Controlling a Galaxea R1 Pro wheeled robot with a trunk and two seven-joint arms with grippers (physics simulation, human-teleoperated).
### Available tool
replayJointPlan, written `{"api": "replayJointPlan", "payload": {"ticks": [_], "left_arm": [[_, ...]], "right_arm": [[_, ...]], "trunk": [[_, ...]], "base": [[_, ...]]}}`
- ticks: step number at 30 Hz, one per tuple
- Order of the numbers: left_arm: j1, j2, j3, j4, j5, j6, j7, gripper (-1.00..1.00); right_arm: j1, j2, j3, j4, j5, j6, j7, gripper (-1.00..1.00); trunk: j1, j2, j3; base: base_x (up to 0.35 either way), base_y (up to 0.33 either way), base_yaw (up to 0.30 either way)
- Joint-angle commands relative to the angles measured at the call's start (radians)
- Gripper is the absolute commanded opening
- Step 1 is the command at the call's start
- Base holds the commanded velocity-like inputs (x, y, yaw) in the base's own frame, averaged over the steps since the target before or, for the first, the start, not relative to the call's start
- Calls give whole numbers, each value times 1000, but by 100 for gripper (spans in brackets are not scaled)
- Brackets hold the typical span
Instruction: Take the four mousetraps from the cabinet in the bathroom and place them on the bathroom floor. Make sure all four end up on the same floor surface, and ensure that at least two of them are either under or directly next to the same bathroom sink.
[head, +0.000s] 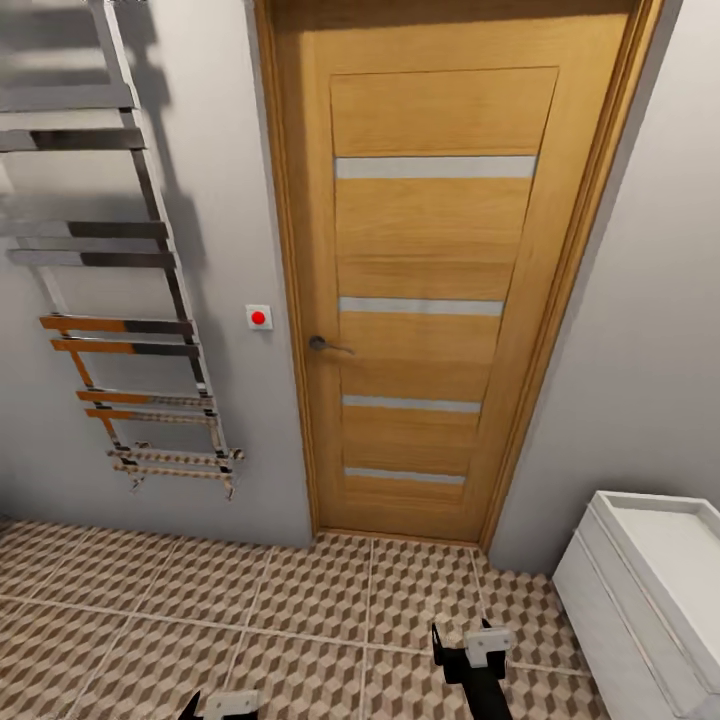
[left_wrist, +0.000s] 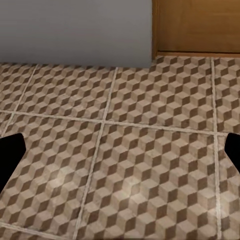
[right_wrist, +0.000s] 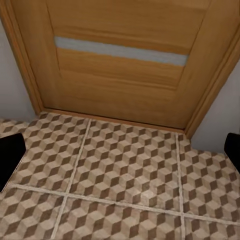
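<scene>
From the head view, the robot faces a closed wooden door (head: 432, 280) with pale horizontal strips and a lever handle (head: 322, 344); a chrome towel rail (head: 120, 300) hangs on the grey wall to its left, a small red wall button (head: 258, 317) sits between them, and a white boxy unit (head: 650, 590) stands low on the right. The bathroom floor (head: 300, 610) spreads below in its cube pattern. The right tool (head: 470, 645) pokes up at the bottom edge and the left tool (head: 225, 706) barely shows; no mousetrap or orange-brown cabinet appears here, so both likely lie elsewhere in the room. In the left wrist view, dark fingertips (left_wrist: 10, 155) sit at opposite edges over bare tiles, spread apart and holding nothing. The right wrist view shows the same: wide-spread fingertips (right_wrist: 10, 155), empty, aimed at the door's foot. The risk, as I judge it, is turning the base in this tight corner and clipping the white unit or the door with an arm.
</scene>
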Motion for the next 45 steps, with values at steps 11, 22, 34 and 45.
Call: {"api": "replayJointPlan", "payload": {"ticks": [11, 22, 34, 45], "left_arm": [[-2, -1, -9, 4, 10, -6, 0, 100], [-2, -1, -9, 4, 10, -6, 0, 100], [-2, -1, -9, 4, 10, -6, 0, 100], [-2, -1, -9, 4, 10, -6, 0, 100]], "right_arm": [[-1, 0, 5, 1, 7, -1, -10, 100], [-1, 0, 5, 1, 7, -1, -10, 100], [-1, 0, 5, 1, 7, -1, -10, 100], [-1, 0, 5, 1, 7, -1, -10, 100]], "trunk": [[1, -2, -2], [1, -2, -2], [1, -2, -2], [1, -2, -2]], "base": [[0, 0, 287], [0, 0, 287], [0, 0, 287], [0, 0, 287]]}}
